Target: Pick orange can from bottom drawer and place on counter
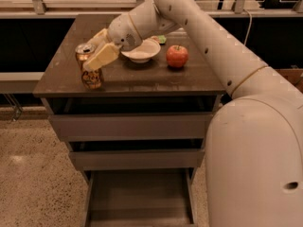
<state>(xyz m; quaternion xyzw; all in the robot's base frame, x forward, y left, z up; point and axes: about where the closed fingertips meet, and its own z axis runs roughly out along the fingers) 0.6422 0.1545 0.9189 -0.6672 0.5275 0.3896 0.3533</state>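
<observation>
Jaws tight around orange can [92, 77] on counter [142, 81] (bowl [141, 51], apple [177, 56] alongside).

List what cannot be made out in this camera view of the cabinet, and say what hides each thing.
1. The orange can: the gripper, at the left front of the counter, covers its middle, so its print is unreadable.
2. The bottom drawer: its front is cut off by the picture's lower edge.
3. The green item behind the bowl: mostly hidden by the arm, so it is unidentifiable.
</observation>
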